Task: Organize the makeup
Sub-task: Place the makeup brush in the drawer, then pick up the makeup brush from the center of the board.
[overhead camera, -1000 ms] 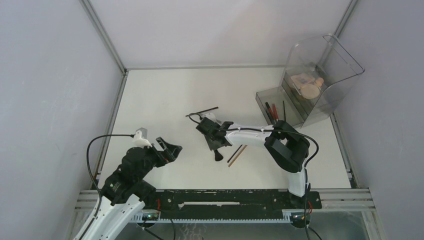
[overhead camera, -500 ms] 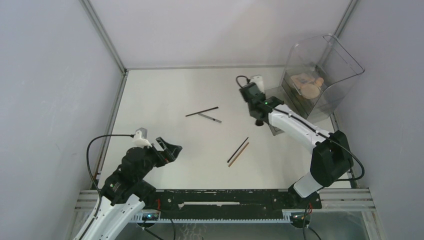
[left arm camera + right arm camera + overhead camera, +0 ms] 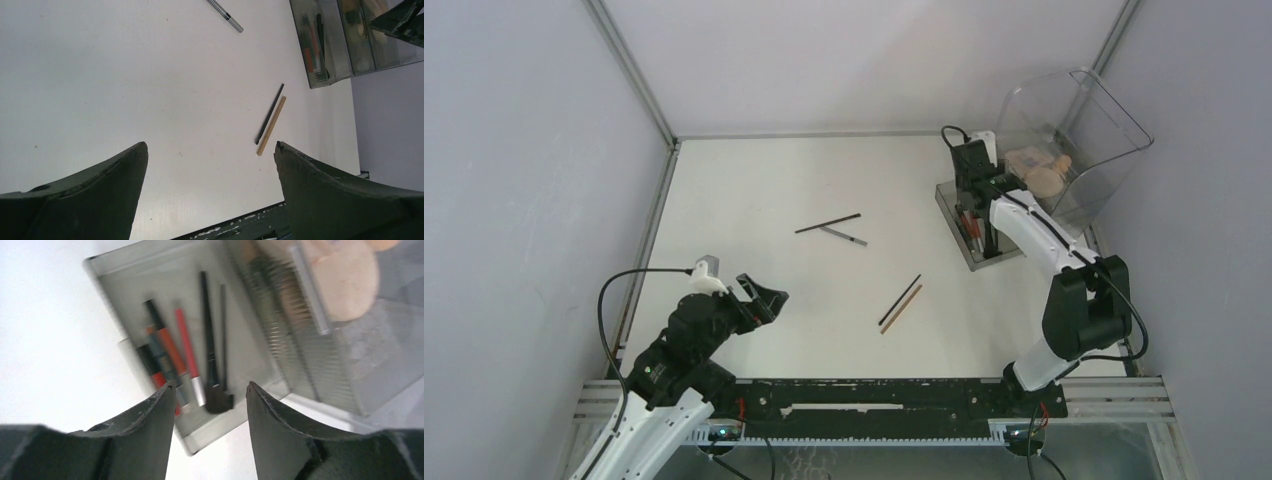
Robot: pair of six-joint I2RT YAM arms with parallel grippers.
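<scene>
right gripper (image 3: pixel 210 390): hung over the open drawer (image 3: pixel 120 285), jaws parted by a moderate gap, nothing between them.
left gripper (image 3: pixel 210 150): held well above the near left of the table (image 3: pixel 754 190), jaws spread wide, empty.
brush (image 3: pixel 209 340): black, lay lengthwise in the drawer with its head close to one end wall, just below the right gripper.
lip tubes (image 3: pixel 170 347): red and dark tubes lay side by side in the same drawer, just beside the brush.
compacts (image 3: pixel 345 280): beige and blurred, inside the organizer (image 3: pixel 1084 110) behind the drawer.
black pencil (image 3: pixel 270 114): lay on the table alongside the tan pencil (image 3: pixel 272 125), near the middle, well apart from the drawer.
thin stick (image 3: pixel 828 223): dark, lay farther back on the table, one end of the grey pencil (image 3: pixel 846 237) meeting it partway along.
</scene>
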